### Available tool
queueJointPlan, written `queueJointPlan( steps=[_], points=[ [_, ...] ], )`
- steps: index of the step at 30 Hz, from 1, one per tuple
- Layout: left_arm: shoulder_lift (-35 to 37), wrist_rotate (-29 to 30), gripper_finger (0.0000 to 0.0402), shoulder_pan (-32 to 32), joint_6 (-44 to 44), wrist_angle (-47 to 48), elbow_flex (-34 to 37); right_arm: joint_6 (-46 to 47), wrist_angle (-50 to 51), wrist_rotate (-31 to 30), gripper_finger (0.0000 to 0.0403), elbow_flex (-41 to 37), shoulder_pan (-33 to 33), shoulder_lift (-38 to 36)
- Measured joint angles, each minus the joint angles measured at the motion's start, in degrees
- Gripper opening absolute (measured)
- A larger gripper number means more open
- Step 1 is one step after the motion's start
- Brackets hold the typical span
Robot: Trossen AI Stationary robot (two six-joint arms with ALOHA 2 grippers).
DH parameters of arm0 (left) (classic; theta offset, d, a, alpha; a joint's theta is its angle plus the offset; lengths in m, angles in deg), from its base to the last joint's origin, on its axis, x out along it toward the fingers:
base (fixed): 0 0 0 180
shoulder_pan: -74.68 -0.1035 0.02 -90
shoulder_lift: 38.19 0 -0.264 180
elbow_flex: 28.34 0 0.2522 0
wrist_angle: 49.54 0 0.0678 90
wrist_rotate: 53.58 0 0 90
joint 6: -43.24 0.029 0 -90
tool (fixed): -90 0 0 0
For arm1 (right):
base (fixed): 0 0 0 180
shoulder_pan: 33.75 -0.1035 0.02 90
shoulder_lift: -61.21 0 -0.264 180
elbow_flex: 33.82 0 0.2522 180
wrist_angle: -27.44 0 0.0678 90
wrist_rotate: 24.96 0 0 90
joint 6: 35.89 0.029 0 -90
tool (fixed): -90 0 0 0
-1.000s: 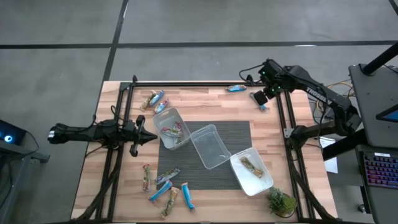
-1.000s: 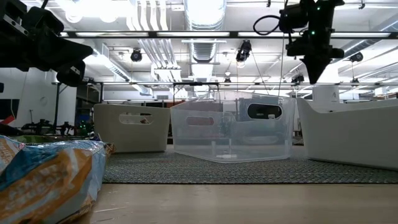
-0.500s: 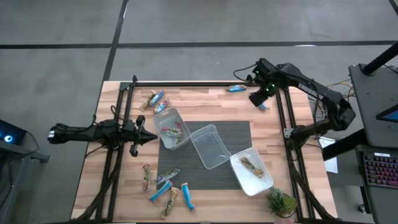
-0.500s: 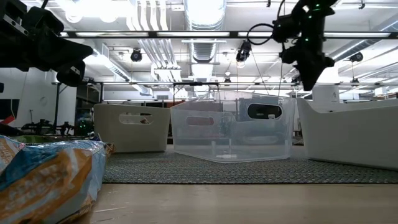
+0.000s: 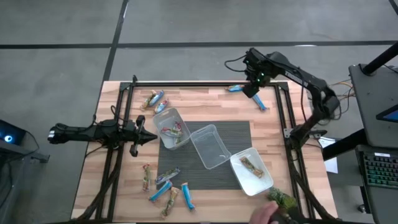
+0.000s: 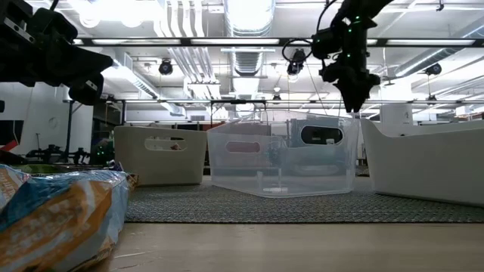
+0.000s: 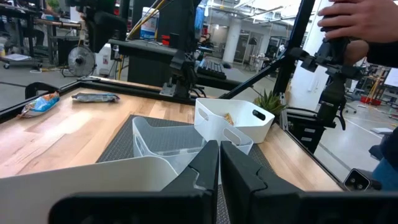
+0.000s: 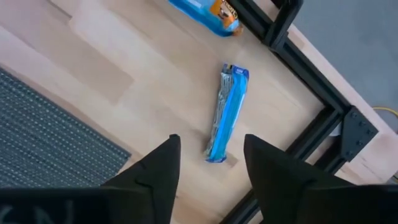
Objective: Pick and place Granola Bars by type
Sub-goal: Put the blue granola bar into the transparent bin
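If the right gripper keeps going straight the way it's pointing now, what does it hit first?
Most likely the blue granola bar lying flat on the wooden table. In the wrist view the open right gripper points down at it, with nothing in between; how far above it the gripper is remains unclear.

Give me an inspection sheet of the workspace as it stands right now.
Surface: wooden table with dark mat in the middle.
Job's things: blue bars at the far edge; another blue bar under the right claw; mixed bars near the front; three tubs on the mat, two with bars in them.
Clutter: small plant at the front corner.
Grippers: left claw shut, beside the tubs; right claw open above the blue bar.
Cables: cable looped at the right arm.
Surroundings: a person's hand on a stand.
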Motion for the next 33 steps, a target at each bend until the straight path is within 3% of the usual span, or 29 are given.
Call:
queueJointPlan(
  steps=[13, 20, 33],
  points=[
    [0.0, 0.0, 0.0, 0.0, 0.0, 0.0, 0.0, -4.1, 9.7, -1.5, 0.0213, 14.9, 3.1, 11.0],
    [0.0, 0.0, 0.0, 0.0, 0.0, 0.0, 0.0, -6.6, 10.3, -6.0, 0.0242, 15.2, 3.6, 11.5],
    [0.0, 0.0, 0.0, 0.0, 0.0, 0.0, 0.0, -5.7, 11.6, -5.4, 0.0288, 15.0, 3.7, 11.5]
  ],
)
